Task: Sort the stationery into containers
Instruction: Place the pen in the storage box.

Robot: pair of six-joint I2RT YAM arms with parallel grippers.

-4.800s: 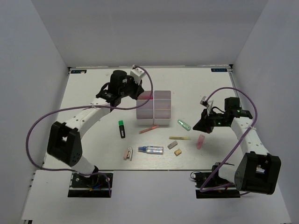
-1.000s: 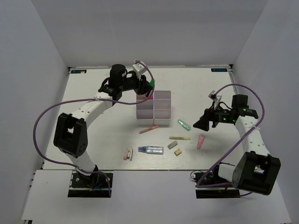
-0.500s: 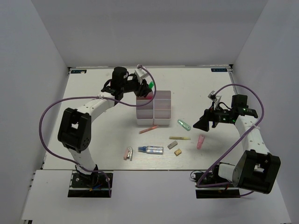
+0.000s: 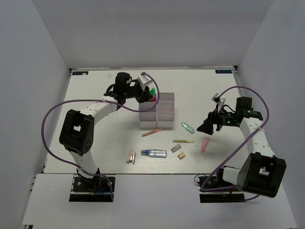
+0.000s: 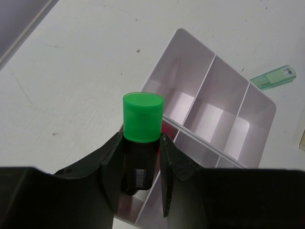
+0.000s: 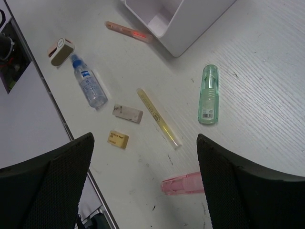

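Lit brightly and evenly from overhead in all three views; shadows soft-edged throughout. On the table (image 4: 95, 143), only short, faint shadows close beside the arms and the small items, from near edge to far edge alike. Slight violet-grey cast on the surrounding walls in the top view, dimming toward the picture's lower corners. Mild glare patches on the compartment floors of the white container (image 5: 190, 76) in the left wrist view; green-capped marker (image 5: 143, 119) sharp and well exposed. Near-black rendering of the left gripper (image 5: 140, 143), detail lost toward the bottom edge. Same darkness on the right gripper (image 6: 145, 138), close to the lens and slightly soft; table grain and pale green capsule (image 6: 208, 95) beyond in crisp focus.
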